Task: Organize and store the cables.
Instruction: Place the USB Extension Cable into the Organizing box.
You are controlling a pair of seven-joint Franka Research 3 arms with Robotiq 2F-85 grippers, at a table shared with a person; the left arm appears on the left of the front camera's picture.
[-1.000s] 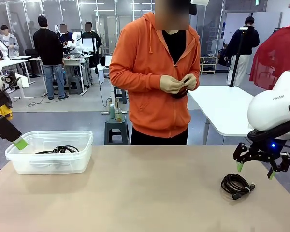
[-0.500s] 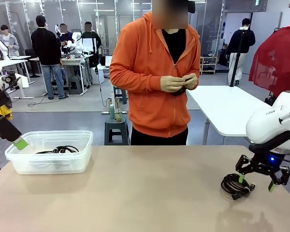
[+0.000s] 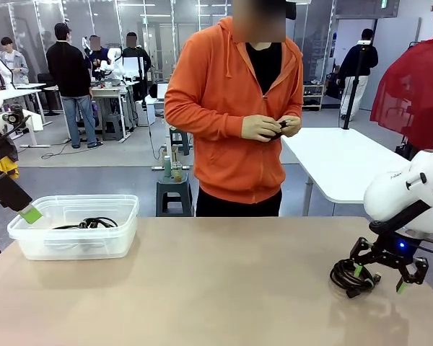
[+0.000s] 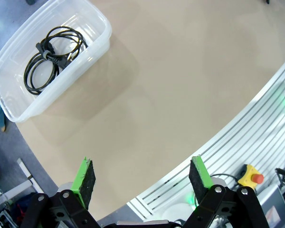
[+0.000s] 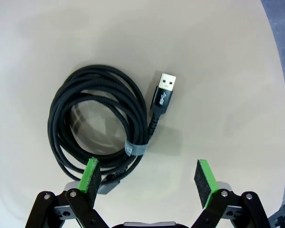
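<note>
In the front view I see a plain tan table [image 3: 202, 288], bare across its middle. At its left end stands a clear plastic bin [image 3: 72, 246], and a coiled black cable [image 3: 90, 223] lies inside. The left gripper [image 3: 29, 213] hangs just beside the bin's left end, off the table's edge. Near the right end a second coiled cable [image 3: 346, 276] lies on the tabletop with the right gripper [image 3: 379, 279] low over it, one green pad at the coil and the other out to the side. Across the table a person in an orange hoodie [image 3: 224, 108] stands with both hands [image 3: 267, 127] together at the waist around something small and dark that I cannot make out. Behind are a white table [image 3: 339, 162], a grey stool [image 3: 175, 191], and other people at desks in a bright hall. From the left wrist view the fingers stand wide apart with nothing between them. The bin lies well beyond them, and below the table's edge there is a yellow box with a red button [image 4: 251, 176]. From the right wrist view the jaws are spread wide and hold nothing. One pad overlaps the coil's near edge, the other is over bare table, and the cable's USB plug [image 5: 164, 92] points away.
</note>
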